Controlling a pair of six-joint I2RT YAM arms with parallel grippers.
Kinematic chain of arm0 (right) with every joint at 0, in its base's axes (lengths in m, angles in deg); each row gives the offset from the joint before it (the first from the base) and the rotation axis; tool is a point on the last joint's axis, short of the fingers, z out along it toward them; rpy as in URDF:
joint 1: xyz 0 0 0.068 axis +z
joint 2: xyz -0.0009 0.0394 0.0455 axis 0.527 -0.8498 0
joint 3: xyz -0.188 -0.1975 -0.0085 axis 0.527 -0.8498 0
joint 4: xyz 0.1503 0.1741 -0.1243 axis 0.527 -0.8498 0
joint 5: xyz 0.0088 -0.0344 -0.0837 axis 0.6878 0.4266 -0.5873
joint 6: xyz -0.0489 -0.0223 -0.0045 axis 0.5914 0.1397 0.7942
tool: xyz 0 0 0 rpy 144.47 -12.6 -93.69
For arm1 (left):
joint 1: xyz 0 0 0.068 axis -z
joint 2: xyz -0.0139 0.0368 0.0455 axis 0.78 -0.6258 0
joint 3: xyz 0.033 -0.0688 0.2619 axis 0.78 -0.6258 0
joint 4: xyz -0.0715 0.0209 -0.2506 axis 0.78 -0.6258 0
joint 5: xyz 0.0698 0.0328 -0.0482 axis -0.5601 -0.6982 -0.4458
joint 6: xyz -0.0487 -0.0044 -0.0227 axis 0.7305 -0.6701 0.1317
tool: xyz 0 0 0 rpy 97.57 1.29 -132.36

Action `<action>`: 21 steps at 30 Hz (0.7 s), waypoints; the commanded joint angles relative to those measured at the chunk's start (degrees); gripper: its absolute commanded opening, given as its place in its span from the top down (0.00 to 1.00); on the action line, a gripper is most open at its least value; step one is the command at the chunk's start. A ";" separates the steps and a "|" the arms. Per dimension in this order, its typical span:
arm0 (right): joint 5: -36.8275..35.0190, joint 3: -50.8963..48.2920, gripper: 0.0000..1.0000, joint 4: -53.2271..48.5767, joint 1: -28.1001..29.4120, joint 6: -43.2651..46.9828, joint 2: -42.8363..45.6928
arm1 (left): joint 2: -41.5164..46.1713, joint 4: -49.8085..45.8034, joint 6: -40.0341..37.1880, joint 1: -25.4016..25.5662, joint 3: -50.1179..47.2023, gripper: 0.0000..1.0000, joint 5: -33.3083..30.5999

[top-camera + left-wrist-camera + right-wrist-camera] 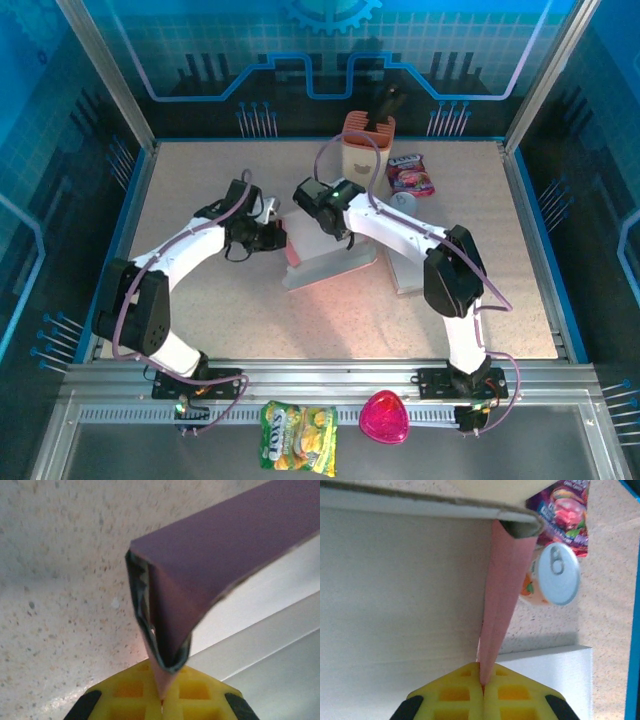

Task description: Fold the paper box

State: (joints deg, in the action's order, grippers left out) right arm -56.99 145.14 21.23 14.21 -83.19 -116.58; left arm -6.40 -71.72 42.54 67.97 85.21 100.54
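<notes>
Paper box (335, 262), pink-white, half folded; left claw (161, 700), right claw (482, 682) clamped on it.

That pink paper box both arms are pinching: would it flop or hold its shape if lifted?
Probably fairly stiff: the paper box shows a crisp fold where the left gripper pinches it. Likely light, since thin sheet edges show. Its wide flat panels may sag.

You have little to read here. At 6 o'clock, the yellow-green snack bag (298, 436) carries bold white brand lettering across its top, too small to spell out surely. Near 1 o'clock, the purple pouch (410, 174) bears pale lettering; the right wrist view shows it blurred and cut off. At 12 o'clock, the back wall (200, 40) shows a gear emblem (330, 12).
</notes>
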 commanded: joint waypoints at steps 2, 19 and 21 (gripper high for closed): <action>2.20 -3.43 1.00 2.12 3.03 -3.96 2.35 | -1.42 5.76 4.55 2.65 -3.43 1.00 -5.46; 2.22 -7.32 1.00 3.95 5.19 -5.60 2.84 | -3.03 11.68 11.98 5.29 -9.18 0.89 -10.91; 1.97 -7.32 1.00 4.06 5.25 -5.58 3.09 | -2.38 11.16 12.39 5.61 -9.28 0.89 -11.89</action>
State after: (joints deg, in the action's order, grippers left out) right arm -56.71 138.53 23.87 17.56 -87.59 -115.60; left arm -8.83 -61.17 53.76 72.74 77.01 91.36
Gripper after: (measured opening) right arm 0.062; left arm 0.112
